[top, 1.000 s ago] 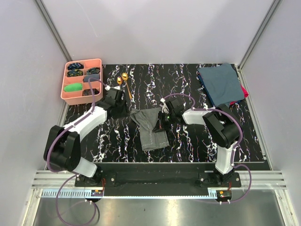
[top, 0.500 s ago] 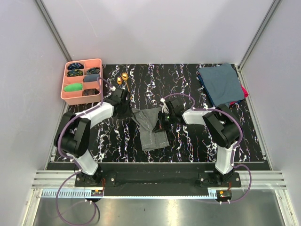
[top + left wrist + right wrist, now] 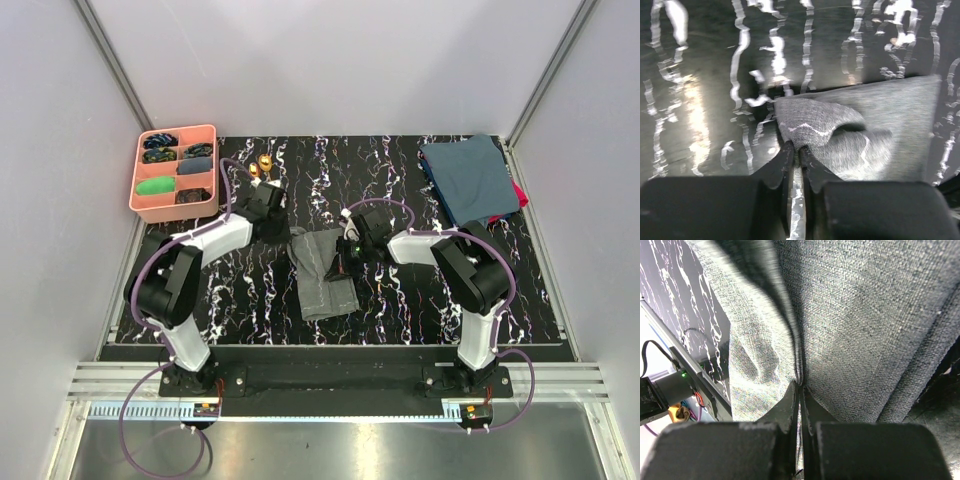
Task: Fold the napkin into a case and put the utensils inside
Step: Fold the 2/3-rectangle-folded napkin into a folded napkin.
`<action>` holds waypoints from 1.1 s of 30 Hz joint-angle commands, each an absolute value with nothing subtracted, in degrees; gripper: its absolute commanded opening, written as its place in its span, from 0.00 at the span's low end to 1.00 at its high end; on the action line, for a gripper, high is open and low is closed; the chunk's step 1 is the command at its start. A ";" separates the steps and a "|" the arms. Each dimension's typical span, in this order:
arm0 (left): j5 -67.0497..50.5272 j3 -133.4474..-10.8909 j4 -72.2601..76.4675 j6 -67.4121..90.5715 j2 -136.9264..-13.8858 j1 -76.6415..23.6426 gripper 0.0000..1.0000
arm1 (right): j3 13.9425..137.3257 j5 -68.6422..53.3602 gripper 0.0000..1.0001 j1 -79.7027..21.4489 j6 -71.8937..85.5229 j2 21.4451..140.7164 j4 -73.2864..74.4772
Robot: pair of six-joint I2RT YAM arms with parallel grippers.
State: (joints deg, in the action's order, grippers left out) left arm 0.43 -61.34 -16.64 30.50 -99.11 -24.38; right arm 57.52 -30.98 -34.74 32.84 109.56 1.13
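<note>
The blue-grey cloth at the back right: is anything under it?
A red cloth peeks out from under the right edge of the blue-grey cloth. Anything else beneath is covered, so I cannot tell how many pieces are stacked there.

The top view was lit evenly and brightly from overhead, with faint shadows. In the left wrist view, white glare was smeared across the glossy worktop [image 3: 695,115] by blur. In the right wrist view, the fingers [image 3: 782,412] were rendered dark and soft.
</note>
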 commanded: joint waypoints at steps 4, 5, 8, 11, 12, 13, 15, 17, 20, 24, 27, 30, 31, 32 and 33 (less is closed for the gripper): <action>-1.23 -64.16 -13.36 30.76 -98.88 -27.24 0.03 | 59.41 -28.39 0.23 -34.28 31.64 104.60 1.67; -0.97 -64.16 -13.53 30.67 -98.79 -27.42 0.02 | 59.76 -28.21 0.27 -34.10 31.47 104.33 1.93; -1.14 -64.34 -13.62 30.59 -98.79 -28.21 0.02 | 62.74 -28.21 0.36 -33.23 30.15 105.03 3.60; -0.62 -64.95 -14.76 30.41 -99.05 -29.17 0.03 | 66.26 -27.95 0.43 -32.52 28.66 106.17 5.27; -0.18 -65.30 -15.20 30.32 -99.23 -29.44 0.03 | 68.27 -27.95 0.45 -32.35 27.78 106.69 5.80; -0.18 -65.48 -15.55 30.32 -99.23 -29.62 0.03 | 69.51 -27.95 0.46 -32.26 27.25 108.35 6.67; 1.49 -66.00 -16.26 30.32 -99.32 -30.14 0.03 | 72.06 -28.04 0.46 -31.64 26.20 109.86 7.38; 1.84 -66.71 -17.31 30.32 -99.67 -30.76 0.03 | 73.38 -27.86 0.47 -31.03 25.67 111.88 7.38; 2.72 -68.02 -18.37 30.50 -100.11 -31.55 0.03 | 75.76 -28.65 0.46 -30.50 25.14 114.52 7.73; 3.86 -69.17 -19.33 30.50 -100.55 -32.25 0.04 | 77.34 -29.00 0.43 -30.32 24.70 116.19 8.61; 5.09 -70.13 -20.04 30.15 -101.16 -32.96 0.04 | 77.26 -27.08 0.45 -30.32 24.26 115.93 9.14; 5.63 -71.71 -21.27 29.97 -102.30 -33.66 0.04 | 77.70 -24.97 0.48 -30.32 22.94 115.75 10.98; 5.63 -72.07 -21.79 29.80 -102.74 -33.84 0.04 | 77.70 -24.70 0.49 -30.32 22.77 115.66 11.16; 5.62 -72.59 -21.97 29.79 -103.01 -34.01 0.04 | 77.96 -24.61 0.52 -30.32 22.42 115.75 11.34; 5.80 -72.86 -22.15 29.79 -103.53 -34.01 0.04 | 78.22 -24.96 0.52 -30.32 22.24 116.10 11.34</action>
